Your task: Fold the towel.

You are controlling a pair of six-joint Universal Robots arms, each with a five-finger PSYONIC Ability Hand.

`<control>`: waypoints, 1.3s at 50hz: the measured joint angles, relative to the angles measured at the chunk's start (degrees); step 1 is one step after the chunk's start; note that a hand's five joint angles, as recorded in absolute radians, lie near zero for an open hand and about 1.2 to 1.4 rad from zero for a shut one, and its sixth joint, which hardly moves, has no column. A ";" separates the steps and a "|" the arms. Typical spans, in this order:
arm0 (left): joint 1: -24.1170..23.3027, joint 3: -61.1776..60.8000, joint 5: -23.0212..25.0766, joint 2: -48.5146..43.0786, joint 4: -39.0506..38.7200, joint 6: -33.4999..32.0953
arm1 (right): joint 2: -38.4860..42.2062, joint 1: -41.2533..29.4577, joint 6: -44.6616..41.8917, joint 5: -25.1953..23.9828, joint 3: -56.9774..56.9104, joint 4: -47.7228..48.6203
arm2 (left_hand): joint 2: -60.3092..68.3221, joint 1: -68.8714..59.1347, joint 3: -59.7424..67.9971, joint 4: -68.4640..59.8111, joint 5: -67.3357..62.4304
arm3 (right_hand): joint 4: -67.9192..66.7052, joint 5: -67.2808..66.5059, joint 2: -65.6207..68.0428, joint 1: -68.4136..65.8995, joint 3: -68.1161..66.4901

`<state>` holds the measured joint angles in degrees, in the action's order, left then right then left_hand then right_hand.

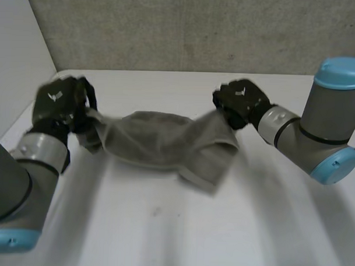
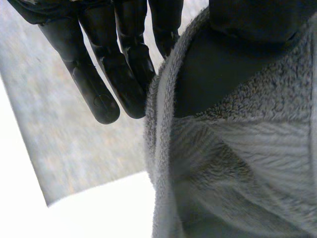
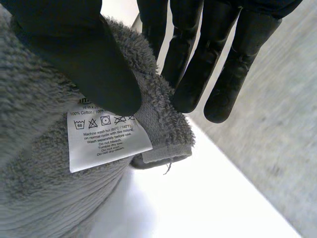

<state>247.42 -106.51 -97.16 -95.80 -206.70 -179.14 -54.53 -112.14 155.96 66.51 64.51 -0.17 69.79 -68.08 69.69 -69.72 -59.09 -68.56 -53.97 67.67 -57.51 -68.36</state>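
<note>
A grey towel (image 1: 165, 141) hangs stretched between my two hands above the white table (image 1: 180, 226), sagging in the middle with a fold drooping near its right end. My left hand (image 1: 59, 105) pinches the towel's left end; in the left wrist view the thumb (image 2: 257, 20) presses the towel (image 2: 237, 163) against the fingers (image 2: 124, 74). My right hand (image 1: 240, 100) pinches the right corner. In the right wrist view its thumb (image 3: 79, 54) clamps the towel corner (image 3: 158, 134) beside a white care label (image 3: 104, 136), fingers (image 3: 208, 54) behind.
A grey wall (image 1: 187, 28) runs behind the table's far edge. A pale panel (image 1: 17, 51) stands at the table's left side.
</note>
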 measured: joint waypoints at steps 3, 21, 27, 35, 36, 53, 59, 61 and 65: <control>-1.28 -0.96 0.00 -0.02 2.99 0.06 | 2.21 0.36 -5.67 0.86 -0.87 -2.40 | 0.00 0.00 0.00 0.00 0.00 | 17.43 16.37 -18.64 15.75 18.64; -1.48 7.00 -0.37 4.23 5.42 0.64 | -9.74 5.69 15.00 11.88 9.02 -3.15 | 0.00 0.00 0.00 0.00 0.00 | 55.07 49.60 -53.46 43.17 55.99; -1.79 10.23 -0.37 7.87 5.29 0.67 | -13.78 11.56 27.90 10.29 18.52 -3.39 | 0.00 0.00 0.00 0.00 0.00 | 55.07 49.60 -53.46 43.17 55.99; -2.91 12.94 -0.36 10.40 5.14 0.68 | -13.90 16.31 34.74 3.25 27.27 -3.45 | 0.01 0.00 0.01 0.00 0.00 | 55.07 49.60 -53.46 43.17 55.99; -2.91 12.94 -0.36 10.40 5.14 0.68 | -13.90 16.31 34.74 3.25 27.27 -3.45 | 0.01 0.00 0.01 0.00 0.00 | 55.07 49.60 -53.46 43.17 55.99; -5.11 17.16 -0.70 10.52 5.07 0.70 | -5.53 12.80 44.65 -1.06 27.09 5.06 | 0.02 -0.27 0.02 0.00 0.00 | 50.08 45.91 -50.97 40.10 49.96; -5.40 17.84 -0.81 10.71 5.08 0.67 | -0.64 9.28 47.63 0.16 23.56 8.05 | 0.02 -0.27 0.02 0.00 0.00 | 47.22 43.37 -47.82 35.83 46.97; -5.40 18.06 -0.83 10.90 5.08 0.67 | 1.14 7.98 48.24 0.60 22.14 8.32 | 0.03 -0.27 0.02 0.00 0.00 | 45.74 42.05 -46.46 34.32 45.52; -5.38 18.22 -0.84 11.07 5.08 0.64 | 2.47 6.86 48.85 1.86 21.02 8.69 | 0.03 -0.27 0.02 -0.01 0.00 | 27.87 25.53 -27.12 16.01 27.65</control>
<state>242.04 -88.29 -98.00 -84.73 -201.62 -178.50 -52.06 -105.28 204.80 68.37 85.53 8.52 69.82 -68.35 69.71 -69.73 -59.09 -40.69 -28.43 40.55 -41.49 -40.71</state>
